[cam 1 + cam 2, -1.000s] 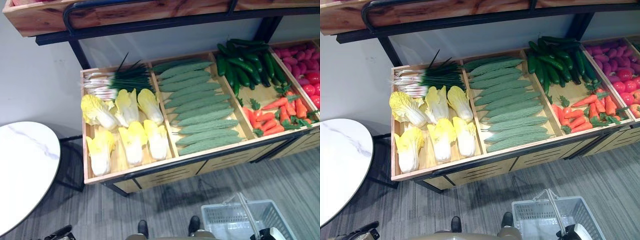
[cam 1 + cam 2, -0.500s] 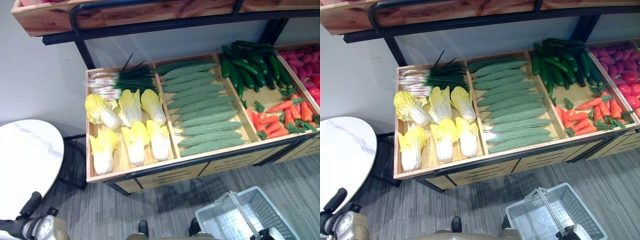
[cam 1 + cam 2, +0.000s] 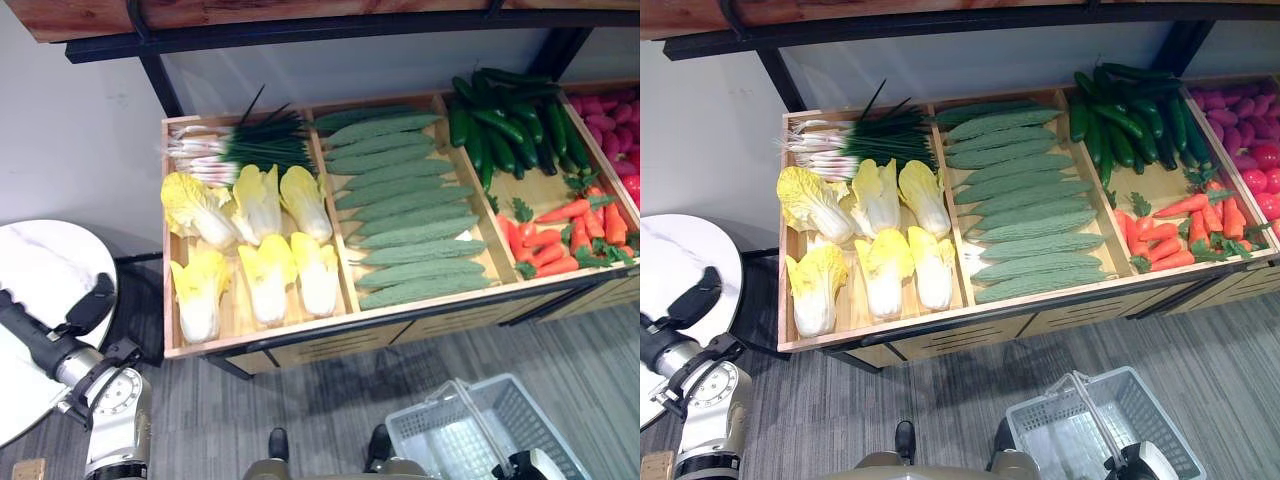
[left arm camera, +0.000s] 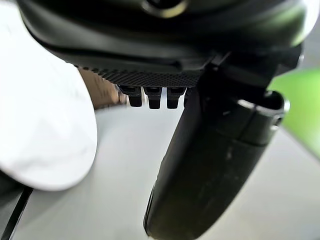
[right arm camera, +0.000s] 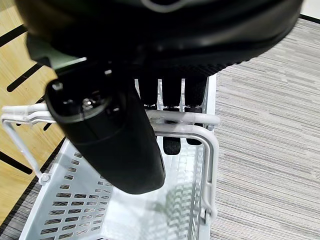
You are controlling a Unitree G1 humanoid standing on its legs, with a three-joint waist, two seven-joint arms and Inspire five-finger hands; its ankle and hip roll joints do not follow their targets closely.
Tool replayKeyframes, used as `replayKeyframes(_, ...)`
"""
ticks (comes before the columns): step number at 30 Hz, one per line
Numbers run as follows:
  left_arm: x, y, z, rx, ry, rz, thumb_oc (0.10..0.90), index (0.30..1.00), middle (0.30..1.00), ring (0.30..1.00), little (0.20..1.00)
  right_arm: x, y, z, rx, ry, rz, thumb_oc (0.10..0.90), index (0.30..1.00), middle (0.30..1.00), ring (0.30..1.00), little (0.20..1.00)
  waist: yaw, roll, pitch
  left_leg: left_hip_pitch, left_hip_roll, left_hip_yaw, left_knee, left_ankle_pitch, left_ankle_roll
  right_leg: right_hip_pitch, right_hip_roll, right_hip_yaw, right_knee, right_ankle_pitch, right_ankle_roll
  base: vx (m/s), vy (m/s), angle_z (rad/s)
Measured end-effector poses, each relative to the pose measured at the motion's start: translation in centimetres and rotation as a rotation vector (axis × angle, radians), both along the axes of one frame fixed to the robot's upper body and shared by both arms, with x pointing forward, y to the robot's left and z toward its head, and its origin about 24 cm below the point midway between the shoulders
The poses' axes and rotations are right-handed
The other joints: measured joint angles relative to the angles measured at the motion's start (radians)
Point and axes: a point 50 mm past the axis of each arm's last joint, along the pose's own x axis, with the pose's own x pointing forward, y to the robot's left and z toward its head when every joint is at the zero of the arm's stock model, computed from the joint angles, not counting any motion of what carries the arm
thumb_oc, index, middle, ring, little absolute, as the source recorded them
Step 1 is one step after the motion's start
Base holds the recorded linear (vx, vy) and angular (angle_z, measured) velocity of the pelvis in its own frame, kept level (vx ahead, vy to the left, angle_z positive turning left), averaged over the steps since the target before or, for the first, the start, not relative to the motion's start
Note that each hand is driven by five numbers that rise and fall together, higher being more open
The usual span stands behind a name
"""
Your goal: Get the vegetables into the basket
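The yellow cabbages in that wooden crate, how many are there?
6 cabbages, all in the crate's left compartment: three in a back row below the green onions, three in front. None looks hidden.

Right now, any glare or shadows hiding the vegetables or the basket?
Left eye view: small glint among the bumpy green gourds, vegetables otherwise evenly lit. Right wrist view: the dark right hand, curled round the handle of the white plastic basket, throws a shadow on its floor.
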Motion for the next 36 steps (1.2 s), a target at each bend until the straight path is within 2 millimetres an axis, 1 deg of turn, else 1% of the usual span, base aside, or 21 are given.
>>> replayKeyframes(2, 0.4, -0.5, -0.3, -0.024, 0.003, -0.055, 0.900, 1.000, 1.000, 1.000, 1.000, 0.2, -0.1, 0.1, -0.002, -0.002, 0.001, 0.400, 0.300, 0.300, 0.300, 0.300, -0.002, 0.002, 0.003, 0.002, 0.000, 0.001, -0.002, 0.000, 0.000, 0.002, 0.001, 0.001, -0.005, 0.002, 0.001, 0.01, 0.013, -0.02)
replayKeyframes(3, 1.1, -1.5, -0.9, -0.079, 0.005, -0.143, 0.900, 1.000, 1.000, 1.000, 1.000, 0.4, -0.1, 0.1, -0.003, -0.010, 0.004, 0.400, 0.300, 0.300, 0.300, 0.300, 0.000, 0.006, 0.005, 0.003, 0.000, 0.002, -0.003, 0.000, 0.000, 0.002, 0.001, 0.002, -0.005, 0.002, 0.001, 0.00, 0.000, 0.00)
replayKeyframes(8, 2.1, -4.2, -1.8, -0.118, 0.041, -0.337, 0.900, 1.000, 1.000, 1.000, 1.000, 1.4, 0.0, 0.2, 0.008, -0.035, 0.015, 0.400, 0.300, 0.300, 0.300, 0.300, -0.004, 0.007, 0.007, 0.011, 0.000, 0.013, -0.006, 0.000, 0.000, 0.002, 0.002, 0.013, -0.005, 0.003, 0.001, 0.02, 0.000, -0.06)
replayKeyframes(11, 2.5, -5.1, -2.0, -0.117, 0.057, -0.415, 0.900, 1.000, 1.000, 1.000, 1.000, 1.4, 0.0, 0.2, 0.011, -0.034, 0.016, 0.400, 0.300, 0.300, 0.300, 0.300, -0.009, 0.010, 0.009, 0.016, 0.001, 0.016, -0.009, 0.000, 0.000, 0.004, 0.003, 0.017, -0.005, 0.003, 0.001, 0.01, -0.004, -0.05)
replayKeyframes(13, 2.6, -5.4, -2.0, -0.106, 0.068, -0.454, 0.900, 1.000, 1.000, 1.000, 1.000, 1.3, 0.0, 0.2, 0.011, -0.033, 0.015, 0.400, 0.300, 0.300, 0.300, 0.300, -0.010, 0.010, 0.009, 0.018, 0.001, 0.017, -0.010, 0.000, 0.000, 0.005, 0.003, 0.018, -0.005, 0.003, 0.001, 0.00, 0.000, 0.00)
replayKeyframes(17, 2.2, -5.7, -1.7, -0.092, 0.063, -0.502, 0.900, 1.000, 1.000, 1.000, 1.000, 1.5, 0.1, 0.2, 0.013, -0.040, 0.018, 0.400, 0.300, 0.300, 0.300, 0.300, -0.010, 0.011, 0.026, 0.028, 0.001, 0.018, -0.012, 0.000, 0.000, 0.013, 0.003, 0.019, -0.006, 0.001, 0.004, 0.00, 0.000, 0.00)
replayKeyframes(22, 1.8, -5.6, -2.1, -0.081, 0.098, -0.534, 0.900, 1.000, 1.000, 1.000, 1.000, 1.5, 0.1, 0.2, 0.013, -0.039, 0.017, 0.400, 0.300, 0.300, 0.300, 0.300, -0.010, 0.011, 0.027, 0.029, 0.001, 0.019, -0.013, 0.000, 0.000, 0.013, 0.004, 0.020, -0.005, 0.002, 0.002, 0.00, 0.000, 0.00)
replayKeyframes(26, 1.5, -5.5, -2.3, -0.055, 0.126, -0.525, 0.900, 1.000, 1.000, 1.000, 1.000, 1.3, 0.1, 0.2, 0.013, -0.033, 0.015, 0.400, 0.300, 0.300, 0.300, 0.300, -0.006, 0.011, 0.027, 0.032, 0.001, 0.019, -0.013, 0.000, 0.000, 0.016, 0.004, 0.021, -0.005, 0.003, 0.000, 0.00, 0.000, 0.00)
replayKeyframes(27, 1.4, -5.4, -2.4, -0.027, 0.146, -0.504, 0.900, 1.000, 1.000, 1.000, 1.000, 1.1, 0.1, 0.1, 0.013, -0.026, 0.012, 0.400, 0.300, 0.300, 0.300, 0.300, -0.005, 0.011, 0.027, 0.036, 0.002, 0.019, -0.013, 0.000, 0.000, 0.021, 0.004, 0.021, -0.005, 0.003, 0.001, 0.00, 0.000, 0.00)
replayKeyframes(29, 1.2, -5.1, -2.8, -0.008, 0.177, -0.482, 0.900, 1.000, 1.000, 1.000, 1.000, 1.1, 0.1, 0.1, 0.013, -0.023, 0.011, 0.400, 0.300, 0.300, 0.300, 0.300, -0.005, 0.012, 0.026, 0.038, 0.002, 0.019, -0.013, 0.000, 0.000, 0.022, 0.004, 0.021, -0.005, 0.003, 0.001, 0.00, 0.000, 0.00)
replayKeyframes(33, 0.9, -4.6, -3.9, -0.024, 0.238, -0.456, 0.900, 1.000, 1.000, 1.000, 1.000, 0.8, 0.0, 0.1, 0.011, -0.014, 0.007, 0.400, 0.300, 0.300, 0.300, 0.300, -0.006, 0.012, 0.026, 0.039, 0.002, 0.019, -0.013, 0.000, 0.000, 0.024, 0.004, 0.022, -0.005, 0.003, 0.001, 0.00, 0.000, 0.00)
replayKeyframes(36, 0.5, -4.0, -5.1, -0.043, 0.307, -0.431, 0.900, 1.000, 1.000, 1.000, 1.000, 1.0, 0.0, 0.1, 0.012, -0.019, 0.009, 0.400, 0.300, 0.300, 0.300, 0.300, -0.011, 0.013, 0.022, 0.040, 0.002, 0.019, -0.013, 0.000, 0.000, 0.025, 0.005, 0.022, -0.005, 0.005, -0.002, 0.00, 0.000, 0.00)
